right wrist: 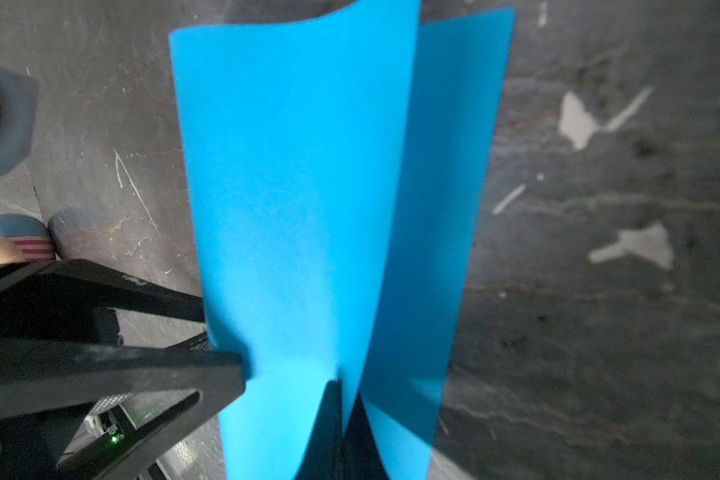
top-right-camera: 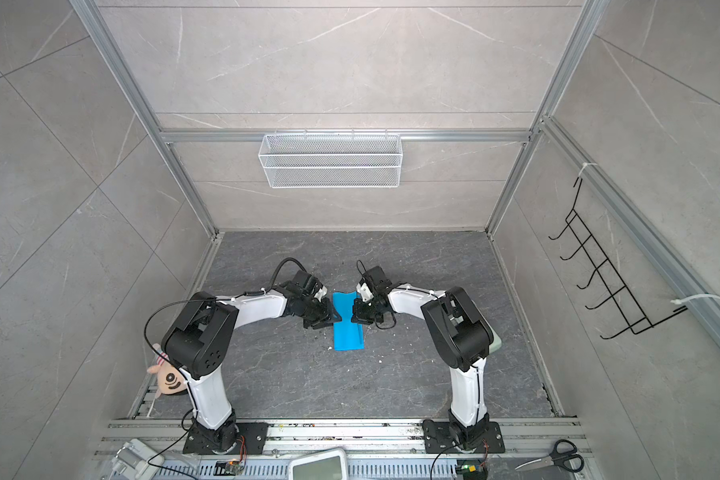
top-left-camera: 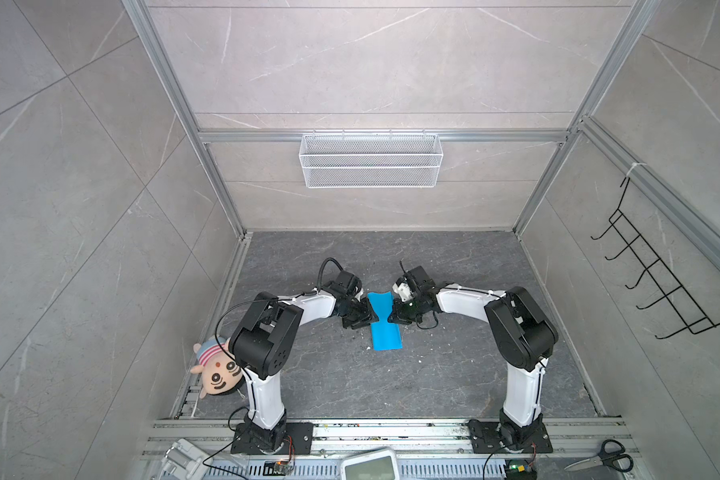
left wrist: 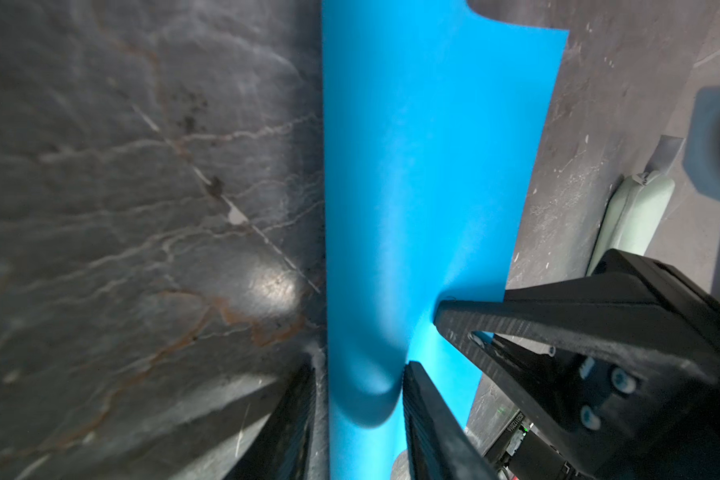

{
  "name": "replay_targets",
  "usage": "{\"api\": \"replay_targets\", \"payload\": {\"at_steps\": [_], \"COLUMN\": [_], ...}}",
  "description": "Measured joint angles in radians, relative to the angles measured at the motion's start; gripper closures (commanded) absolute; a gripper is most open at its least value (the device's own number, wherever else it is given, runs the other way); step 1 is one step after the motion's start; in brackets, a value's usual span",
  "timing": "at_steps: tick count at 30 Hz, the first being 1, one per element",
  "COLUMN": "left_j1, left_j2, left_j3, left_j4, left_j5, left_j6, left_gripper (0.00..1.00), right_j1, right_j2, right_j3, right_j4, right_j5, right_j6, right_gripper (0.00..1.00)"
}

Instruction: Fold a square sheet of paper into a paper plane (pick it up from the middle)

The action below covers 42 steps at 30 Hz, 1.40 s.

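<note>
The square sheet of paper (top-left-camera: 386, 336) could take a crooked crease or slip free from here. It is thin and springy and bowed into a loose bend, not a flat fold, so a pinch landing beside the midline would set the crease askew. A pull between the two arms could also tear it or drag it out of its one firm grip. It sits at the middle of the tabletop (top-left-camera: 454, 374), well clear of every edge, narrowed at its waist between the arms and flaring wider toward the far and near edges. It is plain sky-blue and unmarked, shows no sharp crease, and its two halves lie one over the other. The right pincer (right wrist: 344, 399) is clamped on the waist from the right-edge side, jaws together with paper between them. The left pincer (left wrist: 358, 374) straddles a rounded bulge of the same paper from the left-edge side, jaws apart; whether they already press it I cannot tell in the blurred wrist view. A plush doll (top-left-camera: 217, 374) lies by the left edge, well apart from the sheet.
</note>
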Motion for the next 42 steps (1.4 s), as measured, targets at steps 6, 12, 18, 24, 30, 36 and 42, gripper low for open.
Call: {"api": "replay_targets", "payload": {"at_steps": [6,12,18,24,30,36,42], "left_j1": [-0.01,-0.025,-0.043,-0.047,-0.055,-0.057,-0.063], "left_j2": [0.013,0.036,0.043,0.053,0.061,0.07,0.071], "left_j3": [0.033,0.08,0.108,0.127,0.148,0.17,0.172], "left_j4": [-0.047,-0.103,-0.143,-0.17,-0.199,-0.228,-0.24], "left_j5": [-0.024,-0.058,-0.099,-0.109,-0.131,-0.15,-0.163], "left_j6": [0.008,0.015,0.024,0.043,0.047,0.043,0.037], "left_gripper": [0.64,0.65,0.66,0.66,0.65,0.64,0.64], "right_j1": [0.0,0.0,-0.011,-0.064,-0.089,-0.102,-0.154], "right_j2": [0.0,-0.002,-0.089,-0.179,-0.18,-0.181,-0.201], "right_j3": [0.0,-0.004,-0.065,-0.125,-0.146,-0.154,-0.167], "right_j4": [0.001,0.005,0.013,0.047,0.054,0.074,0.08], "right_j5": [0.0,0.008,0.056,0.087,0.09,0.09,0.109], "right_j6": [0.0,0.0,0.001,0.014,0.035,0.07,0.05], "right_gripper": [0.92,0.78,0.7,0.66,0.59,0.46,0.3]}}
